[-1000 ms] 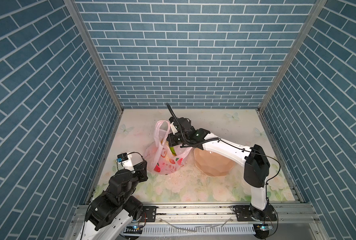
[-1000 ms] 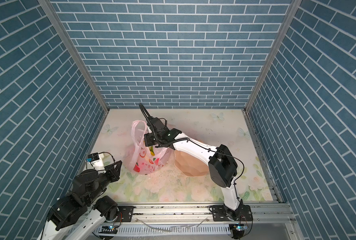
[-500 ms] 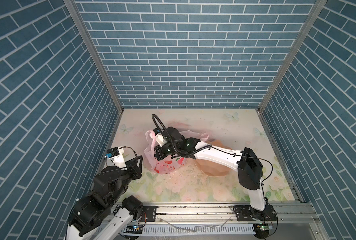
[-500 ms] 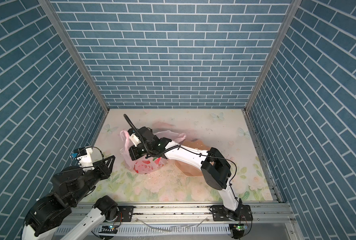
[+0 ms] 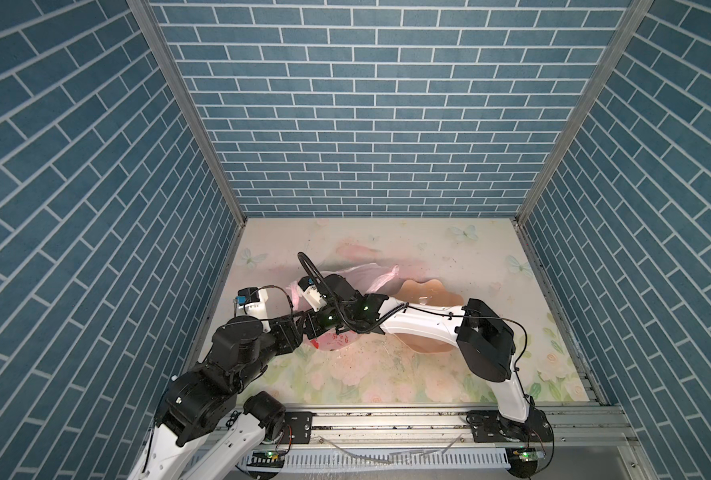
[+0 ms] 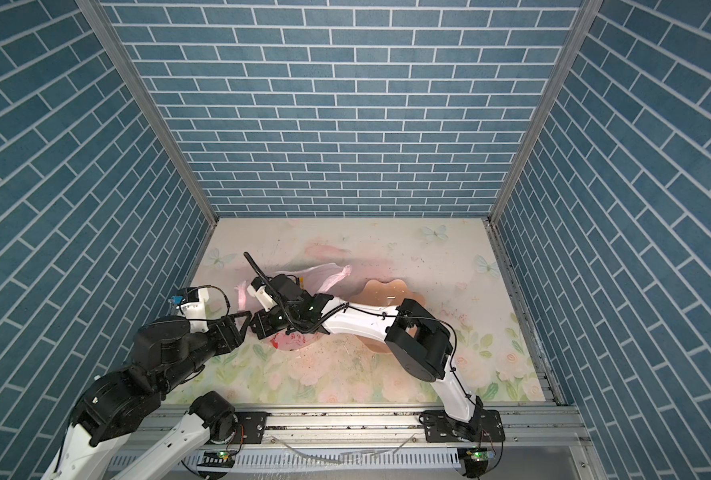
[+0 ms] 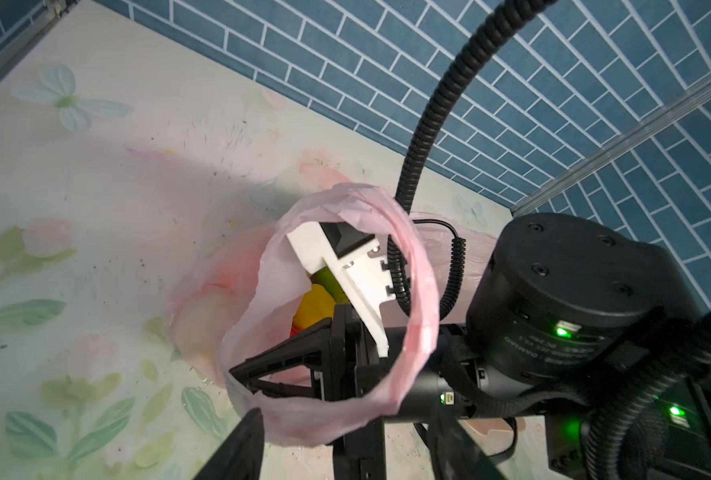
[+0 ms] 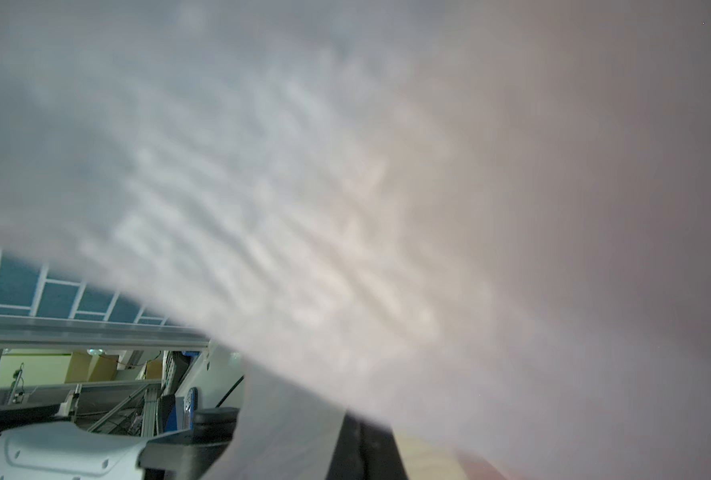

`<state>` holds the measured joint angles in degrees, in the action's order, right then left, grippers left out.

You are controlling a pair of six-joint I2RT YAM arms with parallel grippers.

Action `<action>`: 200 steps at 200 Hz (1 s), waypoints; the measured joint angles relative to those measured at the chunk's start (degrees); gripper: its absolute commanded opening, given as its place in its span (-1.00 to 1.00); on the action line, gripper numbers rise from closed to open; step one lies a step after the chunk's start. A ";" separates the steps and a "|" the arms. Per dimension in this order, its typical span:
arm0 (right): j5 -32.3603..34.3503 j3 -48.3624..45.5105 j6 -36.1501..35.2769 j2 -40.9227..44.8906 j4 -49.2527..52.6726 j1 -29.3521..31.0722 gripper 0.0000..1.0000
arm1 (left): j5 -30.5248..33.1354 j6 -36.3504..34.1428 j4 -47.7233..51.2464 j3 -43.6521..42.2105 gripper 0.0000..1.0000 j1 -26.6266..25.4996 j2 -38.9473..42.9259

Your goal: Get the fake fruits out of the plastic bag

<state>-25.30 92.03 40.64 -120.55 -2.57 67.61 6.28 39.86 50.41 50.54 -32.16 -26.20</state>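
Observation:
The pink plastic bag (image 5: pixel 362 276) (image 6: pixel 324 274) lies slumped on the table, left of centre. My right gripper (image 5: pixel 318 326) (image 6: pixel 264 326) reaches across it and is shut inside the bag's handle, which loops round its body in the left wrist view, where the gripper (image 7: pixel 241 376) points into the bag (image 7: pixel 204 316). Inside the mouth show a yellow fake fruit (image 7: pixel 312 311) and a green one (image 7: pixel 329 278). My left gripper (image 5: pixel 297 328) (image 6: pixel 243 326) (image 7: pixel 345 457) is open just in front of the handle loop, holding nothing. Bag film blurs the right wrist view around the gripper (image 8: pixel 366 453).
A peach scalloped bowl (image 5: pixel 424 291) (image 6: pixel 387 291) sits right of the bag, half hidden under my right forearm. The left wall (image 5: pixel 204 291) stands close beside my left arm. The floral tabletop (image 5: pixel 387 374) runs to the front rail.
My right gripper has come down and moved left and nearer the front. My left arm has swung in to the bag, and its jaws have opened.

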 measured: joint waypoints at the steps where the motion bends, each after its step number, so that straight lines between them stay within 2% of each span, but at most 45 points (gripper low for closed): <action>1: -0.02 0.00 0.09 -0.07 -0.07 0.00 -1.00 | -0.02 0.04 0.00 -0.09 0.41 0.00 0.00; 35: -0.33 -0.17 2.51 -1.70 -2.78 -0.07 -1.00 | 0.33 -0.33 0.07 -1.18 0.42 0.00 -0.48; 60: -0.50 -0.46 3.08 -1.70 -4.39 -0.07 -1.00 | 2.47 -1.68 -0.04 -1.20 0.29 0.00 -2.36; 121: -0.83 -2.36 3.04 -1.36 -5.22 -0.09 -1.00 | 10.49 -5.33 -2.45 -4.04 -0.43 0.52 -7.23; 158: 1.95 -4.33 1.95 3.23 1.42 -0.17 -1.00 | 14.08 -6.36 -4.81 -8.44 -0.55 1.44 -7.58; 200: 7.41 -9.46 0.42 13.57 7.61 -0.17 -1.00 | 14.49 -4.09 -7.87 -15.39 -0.55 2.67 -8.09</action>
<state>-17.89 82.56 41.06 -106.98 5.04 67.44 20.78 35.77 42.54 35.16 -29.50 -34.28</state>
